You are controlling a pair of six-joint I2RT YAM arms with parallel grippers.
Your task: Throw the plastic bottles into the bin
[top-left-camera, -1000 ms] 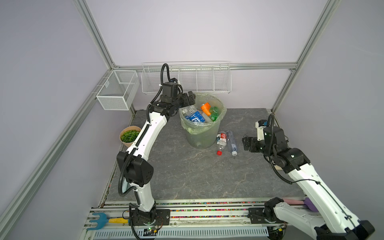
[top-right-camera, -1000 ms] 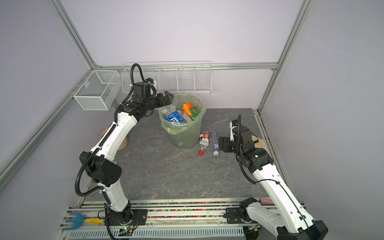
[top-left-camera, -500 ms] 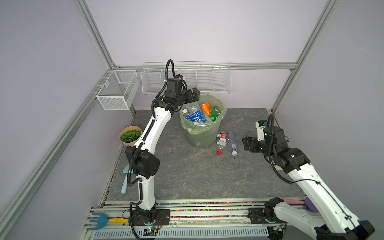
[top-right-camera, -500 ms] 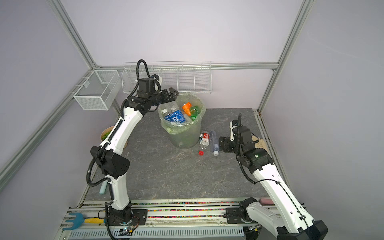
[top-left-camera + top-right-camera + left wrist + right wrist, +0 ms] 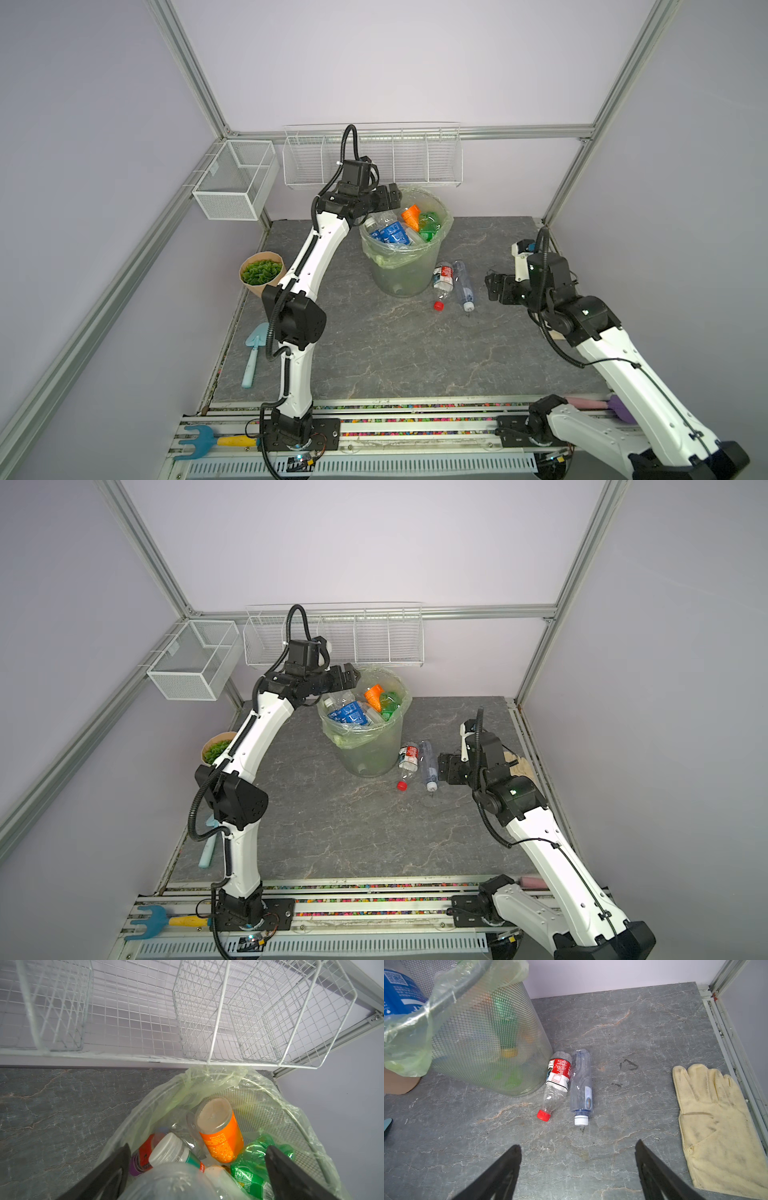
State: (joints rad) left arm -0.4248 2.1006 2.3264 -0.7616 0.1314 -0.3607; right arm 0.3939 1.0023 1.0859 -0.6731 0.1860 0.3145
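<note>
The left gripper (image 5: 392,198), jaws spread and empty, hangs over the bin (image 5: 405,278) at upper centre, heaped with plastic bottles (image 5: 392,233). Centre right, the right gripper (image 5: 492,286), likewise spread and empty, faces a red-labelled bottle (image 5: 443,277) and a clear bottle (image 5: 463,284) lying beside the bin's base.

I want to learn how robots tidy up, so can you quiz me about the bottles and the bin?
1. True or false: two bottles lie on the table beside the bin.
2. The red-label bottle has which cap? A red, B green, C black.
3. Which gripper is at the bin's rim?

Key: 1 true. 2 A. 3 the left gripper.
</note>
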